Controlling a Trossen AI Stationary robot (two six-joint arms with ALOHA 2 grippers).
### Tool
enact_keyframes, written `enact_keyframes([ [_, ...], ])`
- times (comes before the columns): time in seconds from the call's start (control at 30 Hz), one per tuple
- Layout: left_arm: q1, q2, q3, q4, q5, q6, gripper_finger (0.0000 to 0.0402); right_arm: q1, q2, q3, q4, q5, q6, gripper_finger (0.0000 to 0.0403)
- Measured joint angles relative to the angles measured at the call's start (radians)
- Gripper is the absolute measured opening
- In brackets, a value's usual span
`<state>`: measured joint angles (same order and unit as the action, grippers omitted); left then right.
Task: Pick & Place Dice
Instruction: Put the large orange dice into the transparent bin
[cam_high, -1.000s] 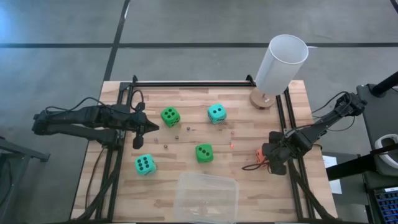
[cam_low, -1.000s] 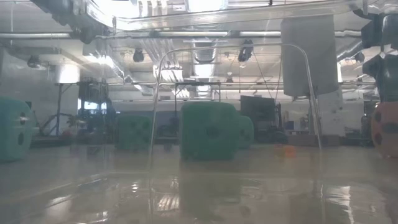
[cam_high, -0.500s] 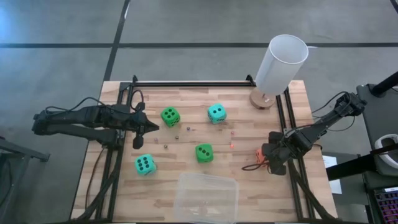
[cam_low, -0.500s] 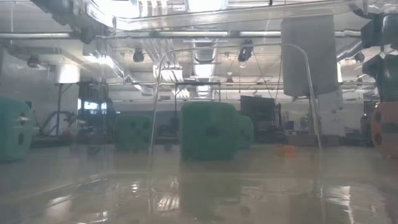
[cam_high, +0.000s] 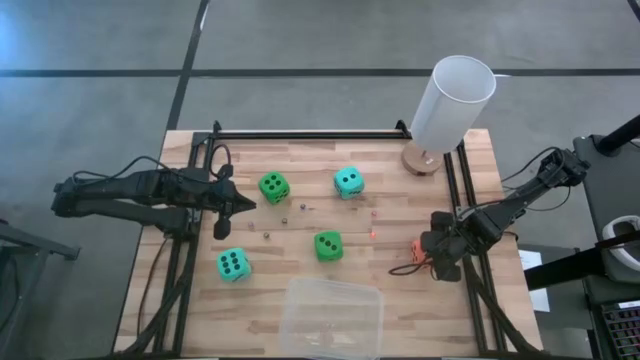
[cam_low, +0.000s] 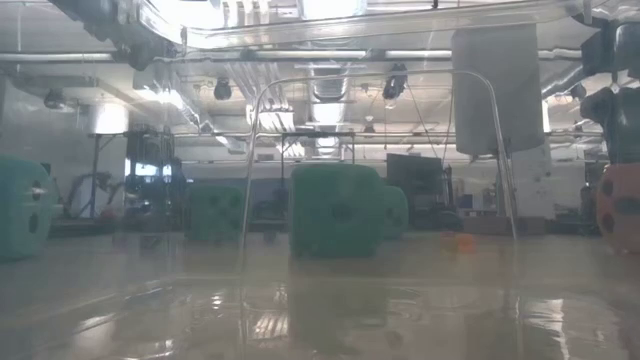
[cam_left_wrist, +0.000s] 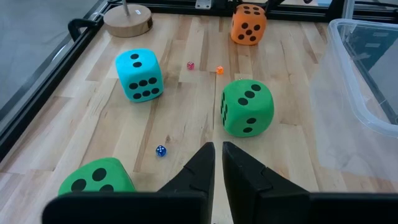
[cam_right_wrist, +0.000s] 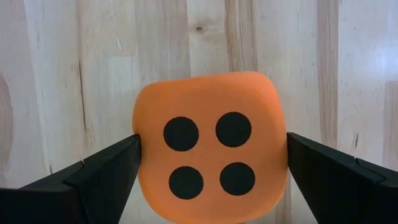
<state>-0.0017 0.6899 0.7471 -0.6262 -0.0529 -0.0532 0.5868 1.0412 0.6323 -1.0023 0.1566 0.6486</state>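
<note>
Five dice rest on the wooden table: two green (cam_high: 274, 186) (cam_high: 328, 245), two teal (cam_high: 348, 182) (cam_high: 232, 264), and an orange die (cam_right_wrist: 210, 155) near the right edge, four pips up. My right gripper (cam_right_wrist: 211, 162) points down over the orange die, open, one finger on each side of it. My left gripper (cam_left_wrist: 217, 158) is shut, holds nothing, and hovers over the table's left part beside the far-left green die (cam_left_wrist: 96, 177). My right gripper's fingers (cam_right_wrist: 109, 165) come from above and stand against two opposite sides of the orange die (cam_right_wrist: 140, 149), which sits flat on the table. Whether the fingertips touch those sides I cannot tell.
A clear plastic bin (cam_high: 331, 318) stands at the near edge, in the middle. A white cylinder on a round wooden base (cam_high: 452, 103) stands at the far right. Tiny loose dice (cam_left_wrist: 160, 150) lie between the big ones. Black rails (cam_high: 300, 134) edge the table.
</note>
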Motion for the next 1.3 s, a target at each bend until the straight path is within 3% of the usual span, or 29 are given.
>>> enact_keyframes([
  [1.3,0.000,0.000,0.000,0.000,0.000,0.000,0.0038,0.000,-0.012,-0.003,0.076,0.003,-0.020,0.0384],
])
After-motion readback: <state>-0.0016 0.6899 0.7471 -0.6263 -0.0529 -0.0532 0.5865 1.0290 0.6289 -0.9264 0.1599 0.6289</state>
